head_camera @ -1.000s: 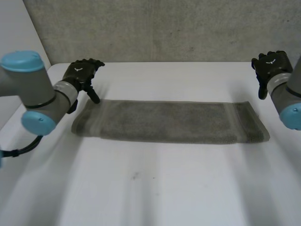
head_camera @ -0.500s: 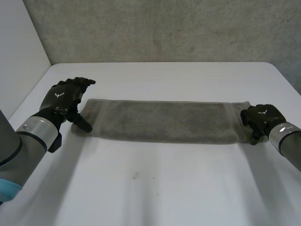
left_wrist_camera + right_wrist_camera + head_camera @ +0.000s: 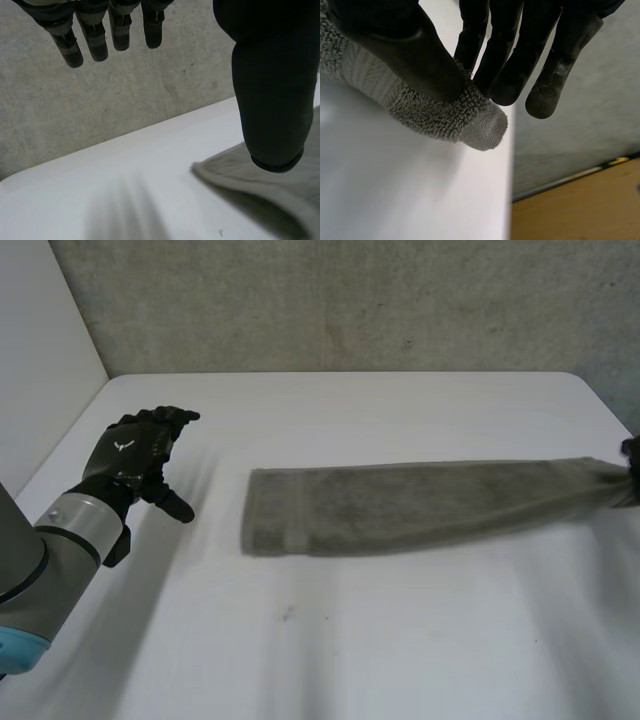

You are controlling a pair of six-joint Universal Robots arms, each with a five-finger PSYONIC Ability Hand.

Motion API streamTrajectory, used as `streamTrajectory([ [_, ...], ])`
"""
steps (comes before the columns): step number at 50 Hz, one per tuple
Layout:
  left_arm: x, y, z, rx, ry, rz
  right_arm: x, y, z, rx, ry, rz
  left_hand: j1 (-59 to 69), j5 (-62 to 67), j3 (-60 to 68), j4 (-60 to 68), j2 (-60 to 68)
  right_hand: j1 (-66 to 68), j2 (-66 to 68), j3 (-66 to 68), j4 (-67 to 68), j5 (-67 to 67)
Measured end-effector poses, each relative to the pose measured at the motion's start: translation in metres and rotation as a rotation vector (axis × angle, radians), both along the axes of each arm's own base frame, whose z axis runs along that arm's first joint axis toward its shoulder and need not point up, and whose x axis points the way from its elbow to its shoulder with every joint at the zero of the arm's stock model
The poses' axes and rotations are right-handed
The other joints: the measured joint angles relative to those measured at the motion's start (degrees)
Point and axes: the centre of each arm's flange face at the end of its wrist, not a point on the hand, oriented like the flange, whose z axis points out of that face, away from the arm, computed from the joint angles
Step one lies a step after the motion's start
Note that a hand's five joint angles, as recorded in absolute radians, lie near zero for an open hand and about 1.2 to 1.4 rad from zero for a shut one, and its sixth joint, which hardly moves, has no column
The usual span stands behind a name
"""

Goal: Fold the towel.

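Head view: the towel (image 3: 400,505) runs lengthwise from frame centre to the right edge, its free short end well to the right of the left hand (image 3: 135,455), which hovers open at mid-left over the table (image 3: 350,640). Right wrist view makes the grip plain: the right hand (image 3: 410,55) pinches the towel's other end between thumb and fingers.

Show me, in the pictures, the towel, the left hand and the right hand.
towel (image 3: 400,508), head view, middle of the cloth.
left hand (image 3: 135,455), head view, back of the hand.
right hand (image 3: 405,47), right wrist view, thumb.
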Motion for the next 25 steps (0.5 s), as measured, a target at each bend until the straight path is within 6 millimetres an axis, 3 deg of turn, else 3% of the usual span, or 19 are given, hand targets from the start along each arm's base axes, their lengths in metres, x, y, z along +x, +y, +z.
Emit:
streamTrajectory([
  [3, 0.001, 0.000, 0.001, -0.001, 0.001, 0.003, 0.002, -0.005, 0.022, -0.063, 0.025, 0.007, 0.0, 0.0, 0.0, 0.0, 0.0, 0.0, 0.0, 0.0, 0.0, 0.0],
  [6, 0.002, 0.000, 0.002, -0.005, 0.003, 0.005, 0.028, -0.005, 0.052, -0.146, 0.027, 0.072, 0.0, 0.0, 0.0, 0.0, 0.0, 0.0, 0.0, 0.0, 0.0, 0.2],
  [8, 0.002, 0.000, 0.003, -0.009, 0.003, 0.007, 0.068, 0.003, 0.070, -0.202, 0.010, 0.169, 0.0, 0.0, 0.0, 0.0, 0.0, 0.1, 0.0, 0.1, 0.0, 0.3],
  [9, 0.002, 0.000, 0.003, -0.010, 0.004, 0.007, 0.079, 0.006, 0.073, -0.211, 0.005, 0.196, 0.0, 0.0, 0.0, 0.0, 0.0, 0.1, 0.0, 0.1, 0.0, 0.3],
  [12, 0.002, 0.000, 0.005, -0.014, 0.005, 0.008, 0.159, 0.038, 0.083, -0.250, -0.028, 0.400, 0.0, 0.0, 0.0, 0.0, 0.0, 0.1, 0.0, 0.1, 0.0, 0.4],
  [13, 0.002, 0.000, 0.005, -0.014, 0.005, 0.008, 0.173, 0.046, 0.082, -0.251, -0.033, 0.437, 0.0, 0.0, 0.0, 0.0, 0.0, 0.1, 0.0, 0.1, 0.0, 0.4],
  [16, 0.002, 0.001, 0.005, -0.015, 0.005, 0.008, 0.245, 0.094, 0.070, -0.235, -0.045, 0.636, 0.0, 0.0, 0.0, 0.0, 0.0, 0.1, 0.0, 0.1, 0.0, 0.5],
  [17, 0.002, 0.001, 0.005, -0.015, 0.005, 0.008, 0.257, 0.103, 0.066, -0.227, -0.044, 0.669, 0.0, 0.0, 0.0, 0.0, 0.0, 0.1, 0.0, 0.1, 0.0, 0.5],
  [19, 0.003, 0.001, 0.005, -0.015, 0.005, 0.008, 0.294, 0.140, 0.044, -0.187, -0.029, 0.791, 0.0, 0.0, 0.0, 0.0, 0.0, 0.1, 0.0, 0.1, 0.0, 0.5],
  [22, 0.003, 0.001, 0.005, -0.013, 0.004, 0.008, 0.325, 0.181, 0.013, -0.131, 0.009, 0.909, 0.0, 0.0, 0.0, 0.0, 0.0, 0.1, 0.0, 0.1, 0.0, 0.5],
  [25, 0.003, 0.001, 0.004, -0.011, 0.004, 0.008, 0.338, 0.204, -0.010, -0.090, 0.043, 0.974, 0.0, 0.0, 0.0, 0.0, 0.0, 0.1, 0.0, 0.1, 0.0, 0.5],
])
